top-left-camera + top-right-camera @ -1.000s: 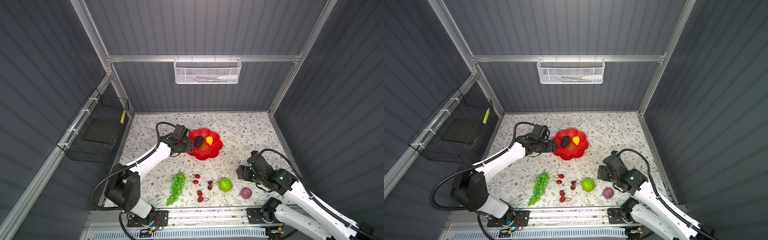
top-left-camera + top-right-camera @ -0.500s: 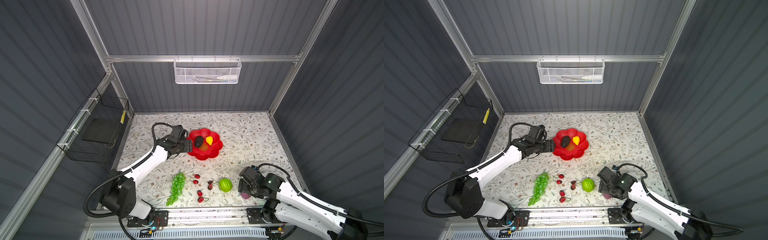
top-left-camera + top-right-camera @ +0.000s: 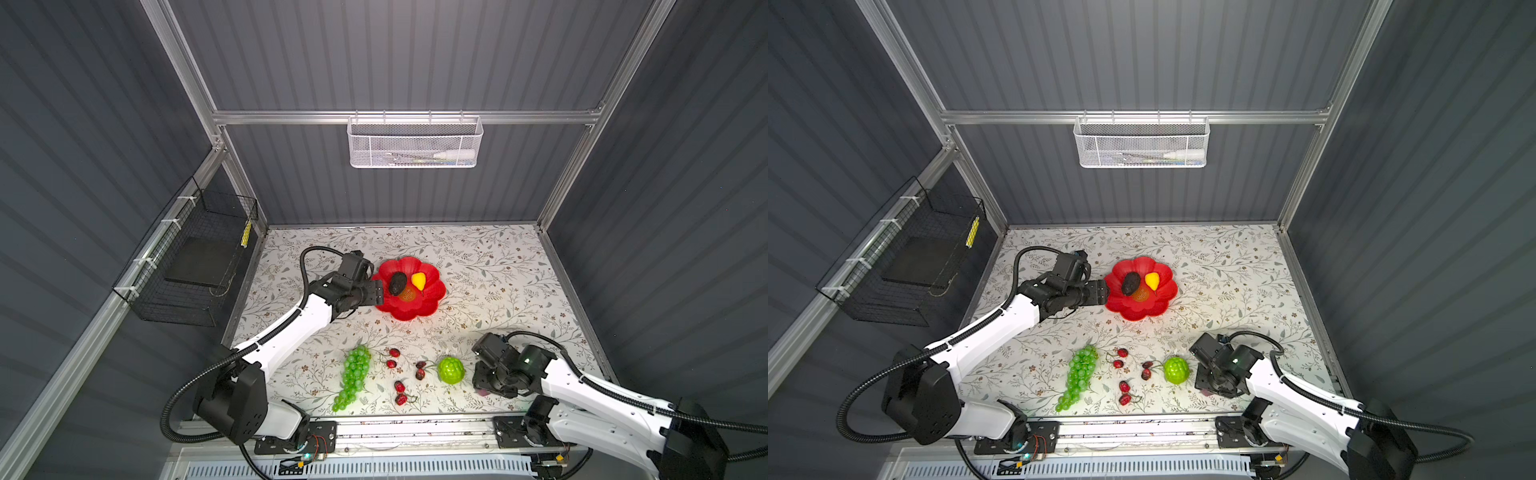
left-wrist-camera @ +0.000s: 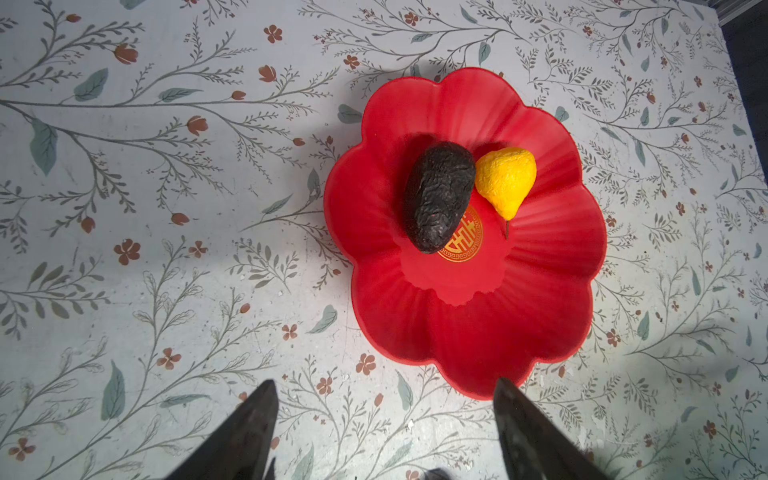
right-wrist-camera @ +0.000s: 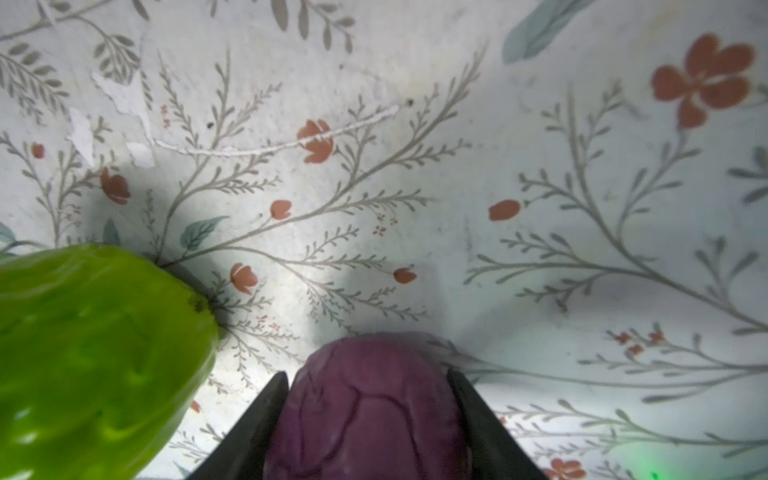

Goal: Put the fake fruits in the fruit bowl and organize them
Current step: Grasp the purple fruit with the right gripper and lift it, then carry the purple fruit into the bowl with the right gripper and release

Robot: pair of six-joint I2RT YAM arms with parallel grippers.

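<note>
Right gripper (image 5: 368, 374): jaws pressed on both sides of the purple round fruit (image 5: 370, 411), which sits on the floral table (image 3: 478, 257) at the near right. In both top views the gripper hides nearly all of it. Bumpy green ball (image 5: 95, 353) is just beside one finger, apart from the purple fruit. Further left on the table: loose red cherries (image 3: 400, 386), then the long green grape bunch (image 3: 353, 380), all outside the bowl.

Left gripper (image 4: 384, 382): jaws spread, empty, tips above the left rim of the red fruit bowl (image 4: 457, 345). Inside the bowl, the dark avocado (image 4: 438, 197) partly covers the gold emblem and the yellow pear (image 4: 505, 178) touches it.

White mesh basket (image 3: 413, 143) hangs on the back wall, black wire basket (image 3: 195, 257) on the left wall.
</note>
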